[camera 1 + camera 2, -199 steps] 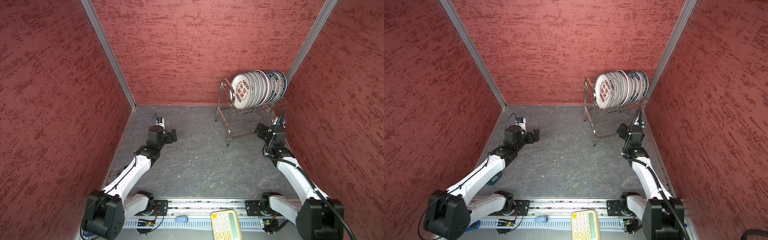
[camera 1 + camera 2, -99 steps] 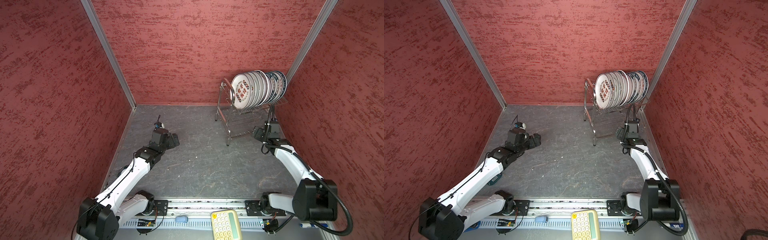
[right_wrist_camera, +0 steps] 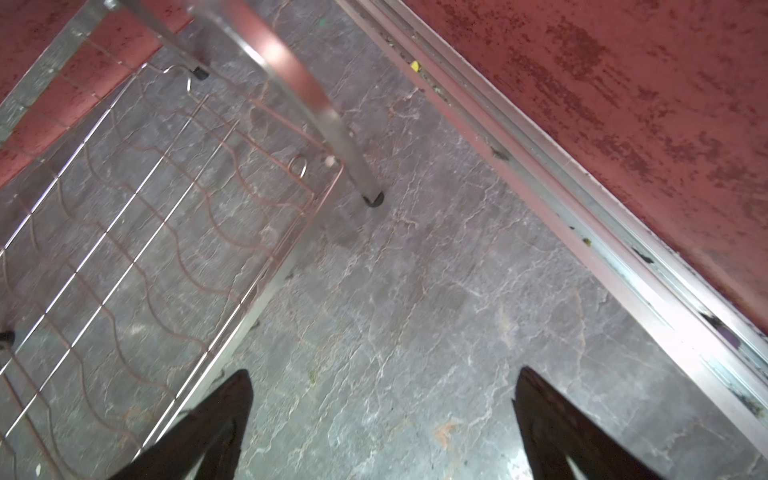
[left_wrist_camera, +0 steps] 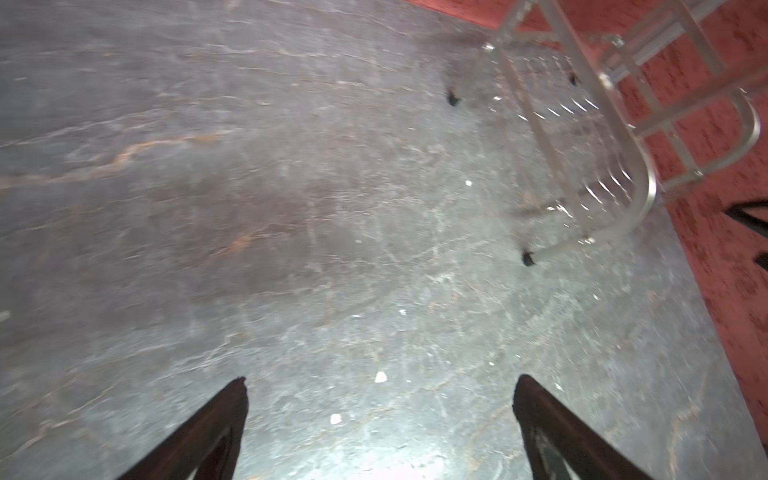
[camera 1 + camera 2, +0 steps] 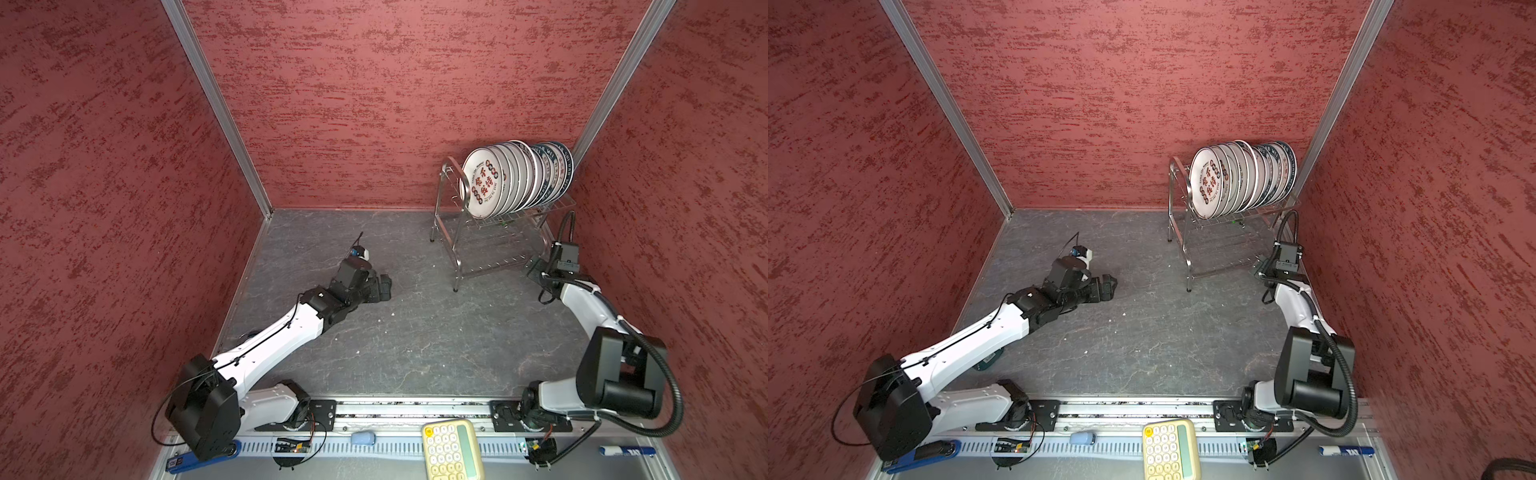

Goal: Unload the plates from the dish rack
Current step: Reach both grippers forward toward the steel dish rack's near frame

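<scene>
over the last second the left pincer [image 5: 383, 286] has slid forward and low across the tabletop [image 5: 415, 340], its arm stretched out flat. the dish rack [image 5: 457, 257] now sits ahead of it and off to its right, still well apart. the right pincer [image 3: 382, 374] has dropped clearly, while the elbow behind it has folded up and back. that leaves it low beside the rack's near right leg, with the lower shelf [image 3: 166, 232] just on its left side. both pincers are spread wide, and each wrist view shows only bare tabletop between the fingers, so nothing is held. i judge this to be the approach only: no plate is touched and the unloading has not begun. the plates [image 5: 515, 178] all stand on edge in the rack's upper shelf, packed in one leaning row of about nine. they are well above the right pincer and far ahead of the left one. the front plate, facing the left pincer's side, bears red characters, and those at the far end of the row show dark lettered rims. the lower shelf holds nothing that i can see. the right pincer sits below the row's level, so it probably has to rise before it can take a rim.
</scene>
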You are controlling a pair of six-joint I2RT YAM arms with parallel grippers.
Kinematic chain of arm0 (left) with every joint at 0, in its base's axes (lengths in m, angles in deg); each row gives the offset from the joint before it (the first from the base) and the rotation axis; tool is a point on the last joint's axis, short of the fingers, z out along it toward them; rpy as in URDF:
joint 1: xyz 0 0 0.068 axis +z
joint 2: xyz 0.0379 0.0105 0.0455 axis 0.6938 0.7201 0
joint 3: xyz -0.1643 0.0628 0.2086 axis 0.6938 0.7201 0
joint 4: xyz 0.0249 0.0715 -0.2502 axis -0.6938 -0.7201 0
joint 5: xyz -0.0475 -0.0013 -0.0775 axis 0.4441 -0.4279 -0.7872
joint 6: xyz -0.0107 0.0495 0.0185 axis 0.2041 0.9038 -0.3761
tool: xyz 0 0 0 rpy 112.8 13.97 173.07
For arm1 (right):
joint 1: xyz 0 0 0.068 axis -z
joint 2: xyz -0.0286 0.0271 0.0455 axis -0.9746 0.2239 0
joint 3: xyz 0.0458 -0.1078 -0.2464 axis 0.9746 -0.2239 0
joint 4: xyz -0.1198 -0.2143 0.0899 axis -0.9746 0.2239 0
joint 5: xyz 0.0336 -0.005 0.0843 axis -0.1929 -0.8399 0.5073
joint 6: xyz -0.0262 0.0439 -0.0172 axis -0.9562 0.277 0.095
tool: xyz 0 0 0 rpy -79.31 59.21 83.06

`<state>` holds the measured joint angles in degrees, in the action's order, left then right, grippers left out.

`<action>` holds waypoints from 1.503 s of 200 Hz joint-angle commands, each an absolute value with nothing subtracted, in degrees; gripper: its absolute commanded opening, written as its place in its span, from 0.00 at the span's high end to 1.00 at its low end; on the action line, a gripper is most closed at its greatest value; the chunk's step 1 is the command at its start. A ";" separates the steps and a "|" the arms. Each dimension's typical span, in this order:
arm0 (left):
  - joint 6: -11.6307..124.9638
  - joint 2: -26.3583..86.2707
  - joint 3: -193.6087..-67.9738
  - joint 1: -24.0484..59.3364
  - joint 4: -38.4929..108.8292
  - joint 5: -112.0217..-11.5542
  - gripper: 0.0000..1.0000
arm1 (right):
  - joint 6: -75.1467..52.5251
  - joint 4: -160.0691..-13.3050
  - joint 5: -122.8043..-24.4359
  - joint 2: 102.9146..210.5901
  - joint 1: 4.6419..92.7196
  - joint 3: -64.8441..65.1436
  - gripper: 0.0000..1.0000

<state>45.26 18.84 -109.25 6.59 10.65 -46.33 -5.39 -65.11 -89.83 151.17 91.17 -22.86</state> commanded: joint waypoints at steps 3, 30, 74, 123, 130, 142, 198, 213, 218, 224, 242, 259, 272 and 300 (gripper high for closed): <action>45.90 22.76 -112.50 2.76 14.15 -45.95 0.01 | -5.10 -67.43 -86.90 154.08 92.59 -18.35 0.01; 46.29 28.29 -115.94 -1.09 15.00 -45.31 0.01 | -4.93 -69.40 -84.50 157.67 94.03 -15.97 0.01; 46.63 35.22 -121.89 -5.03 13.89 -43.79 0.01 | -5.32 -73.40 -82.44 163.95 95.78 -12.26 0.01; 46.20 38.64 -124.51 -6.77 14.94 -43.26 0.01 | -9.30 -77.09 -82.66 165.94 96.12 -9.64 0.01; 46.16 39.01 -124.78 -6.86 14.81 -43.32 0.01 | -10.43 -77.59 -82.71 166.33 96.17 -9.21 0.02; 46.15 39.70 -125.33 -6.91 14.49 -43.28 0.01 | -13.39 -78.06 -81.97 167.38 96.14 -8.15 0.04; 46.55 40.98 -126.10 -7.20 14.55 -43.01 0.00 | -20.96 -77.95 -79.86 170.33 96.19 -4.42 0.11; 46.82 41.40 -126.59 -7.21 14.47 -43.04 0.01 | -21.09 -78.69 -78.83 170.83 96.21 -4.38 0.14; 46.87 41.62 -126.72 -7.21 14.43 -43.01 0.01 | -21.23 -78.81 -78.17 171.09 96.22 -4.33 0.15; 46.97 41.87 -126.94 -7.22 14.45 -43.10 0.00 | -21.29 -79.14 -77.34 171.47 96.17 -4.35 0.16; 47.21 42.76 -127.60 -7.22 14.30 -43.28 0.01 | -20.89 -79.34 -75.12 172.43 96.21 -4.18 0.22; 47.19 43.44 -127.87 -7.22 14.12 -43.10 0.01 | -20.51 -80.22 -72.59 172.83 96.18 -4.50 0.24; 47.17 43.86 -127.83 -7.22 14.35 -43.10 0.01 | -20.25 -80.76 -71.66 173.14 96.18 -4.60 0.29; 46.98 44.62 -127.88 -7.22 14.50 -43.10 0.01 | -20.35 -81.24 -69.74 173.87 96.15 -4.73 0.37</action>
